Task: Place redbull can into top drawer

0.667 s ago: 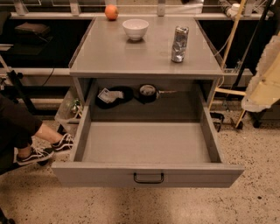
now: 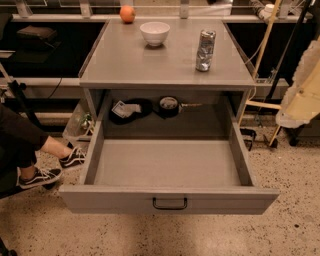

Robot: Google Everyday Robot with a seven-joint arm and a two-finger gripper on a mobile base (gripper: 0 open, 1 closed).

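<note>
The redbull can (image 2: 205, 50) stands upright on the grey cabinet top (image 2: 130, 65), right of centre. The top drawer (image 2: 167, 167) is pulled wide open below it, with its black handle (image 2: 170, 203) on the front panel. The front of the drawer's floor is bare. A cream-coloured part of my arm (image 2: 301, 92) shows at the right edge, right of the cabinet and apart from the can. My gripper is out of view.
A white bowl (image 2: 154, 33) and an orange (image 2: 127, 13) sit at the back of the cabinet top. Dark items and a tape roll (image 2: 169, 105) lie in the back of the drawer. A seated person's legs and shoes (image 2: 45, 167) are at the left.
</note>
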